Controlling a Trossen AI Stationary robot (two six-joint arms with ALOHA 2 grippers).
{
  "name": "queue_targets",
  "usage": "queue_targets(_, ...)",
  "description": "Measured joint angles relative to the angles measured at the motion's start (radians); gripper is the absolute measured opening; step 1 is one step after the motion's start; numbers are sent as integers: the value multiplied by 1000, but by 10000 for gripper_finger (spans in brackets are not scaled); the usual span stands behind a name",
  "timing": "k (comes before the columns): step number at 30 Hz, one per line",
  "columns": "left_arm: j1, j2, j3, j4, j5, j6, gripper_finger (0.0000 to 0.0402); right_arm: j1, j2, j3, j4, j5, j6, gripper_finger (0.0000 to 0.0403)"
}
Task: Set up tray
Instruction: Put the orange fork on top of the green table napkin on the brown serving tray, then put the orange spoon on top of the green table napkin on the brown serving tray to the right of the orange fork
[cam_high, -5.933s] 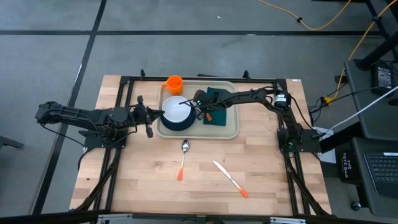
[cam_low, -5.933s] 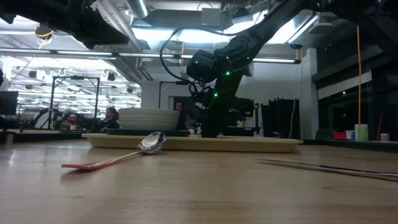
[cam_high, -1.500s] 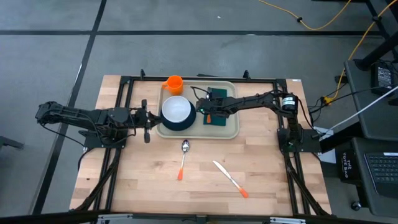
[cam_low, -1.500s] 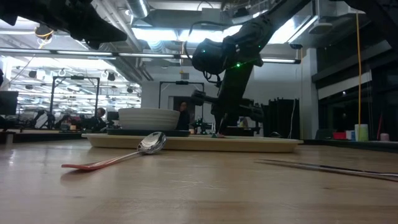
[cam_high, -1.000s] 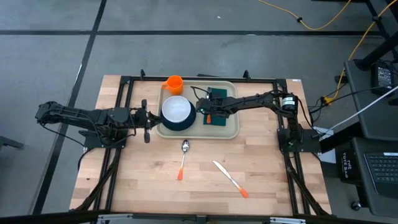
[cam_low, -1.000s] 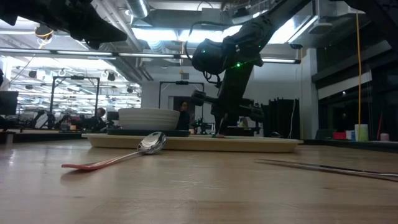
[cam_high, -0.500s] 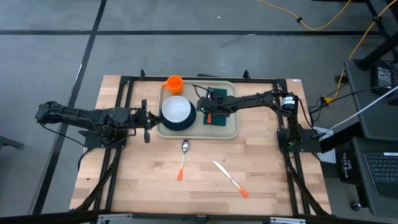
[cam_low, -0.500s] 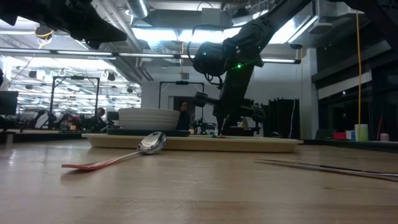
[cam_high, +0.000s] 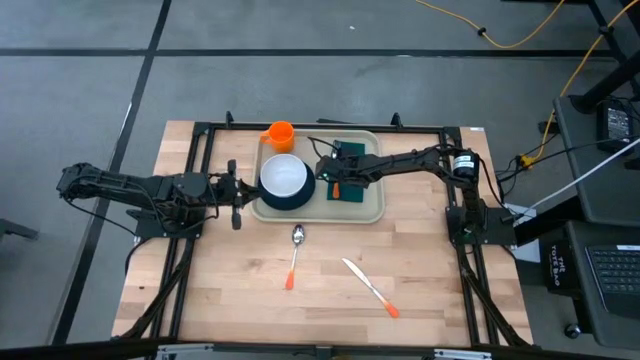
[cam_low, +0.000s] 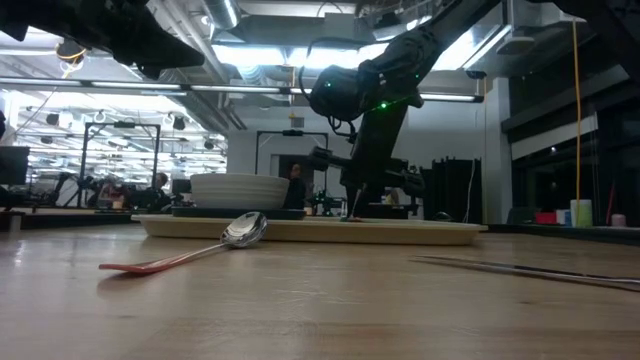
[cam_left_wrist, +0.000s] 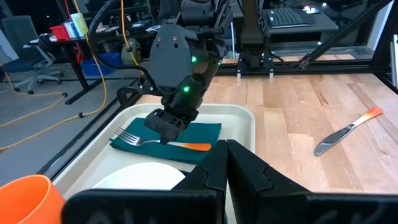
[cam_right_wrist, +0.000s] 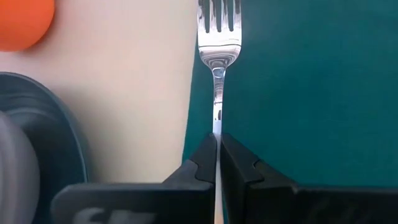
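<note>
The beige tray (cam_high: 372, 205) lies at the table's far middle. It carries a dark plate (cam_high: 270, 200) with a white bowl (cam_high: 284, 177) and a green napkin (cam_high: 352, 190). A fork (cam_left_wrist: 132, 138) with an orange handle (cam_left_wrist: 194, 147) lies along the napkin's edge next to the plate. My right gripper (cam_right_wrist: 216, 138) is shut on it, reaching in from the table's right. My left gripper (cam_left_wrist: 227, 163) is shut on nothing and hovers just left of the tray (cam_high: 243, 189). My right gripper pinches the fork's metal neck (cam_right_wrist: 216, 121) between its two fingers, between the tines and the orange handle. The fingers slant down from above and from the table's right. The fork stays about level, low on the napkin's edge (cam_left_wrist: 146, 144), tines over the tray floor.
An orange cup (cam_high: 279, 135) stands in the tray's far left corner. On the bare wood nearer the front edge lie a spoon (cam_high: 295, 255) and a knife (cam_high: 368, 288), both with orange handles. Black frame rails (cam_high: 200, 160) run along the table's sides.
</note>
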Motion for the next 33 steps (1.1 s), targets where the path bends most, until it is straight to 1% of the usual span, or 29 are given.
queue_targets(9,0,0,0,0,0,0,5,0,0,0,0,0,3,11)
queue_targets(12,0,0,0,0,0,0,2,0,0,0,-2,0,27,17)
queue_targets(20,0,0,0,0,0,0,6,0,0,0,-1,0,25,45)
queue_targets(27,0,0,0,0,0,1,2,0,0,0,-2,1,23,50)
queue_targets(29,0,0,0,0,0,0,3,0,0,0,-1,1,6,50)
queue_targets(33,0,0,0,0,0,1,6,0,0,0,5,4,-82,50)
